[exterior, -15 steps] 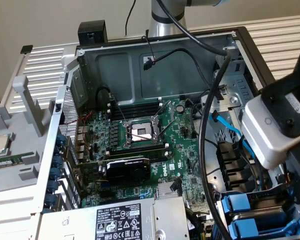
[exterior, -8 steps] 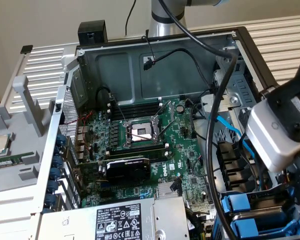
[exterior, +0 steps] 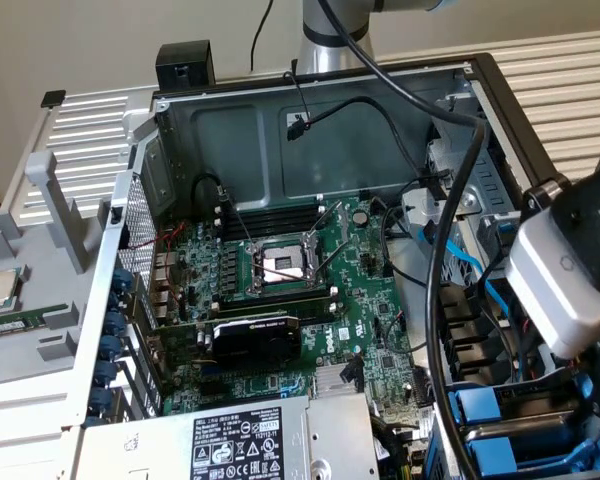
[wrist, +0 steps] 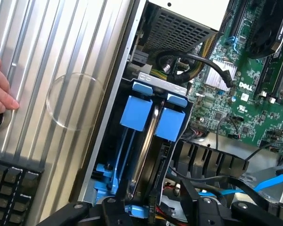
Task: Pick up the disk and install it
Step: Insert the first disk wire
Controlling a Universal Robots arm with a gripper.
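The disk stands on its edge in the drive bay of the open computer case, in its blue frame. The tool hangs just over it with its fingers apart; if they touch the frame, I cannot tell. A hand rests on the bench.

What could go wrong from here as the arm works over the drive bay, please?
1. The black cables and the blue cable lie close to the blue drive frames; the open gripper could snag them.
2. A person's hand rests on the ribbed table beside the case, possibly within the arm's sweep.
3. The arm's own cable hangs across the case and might catch.
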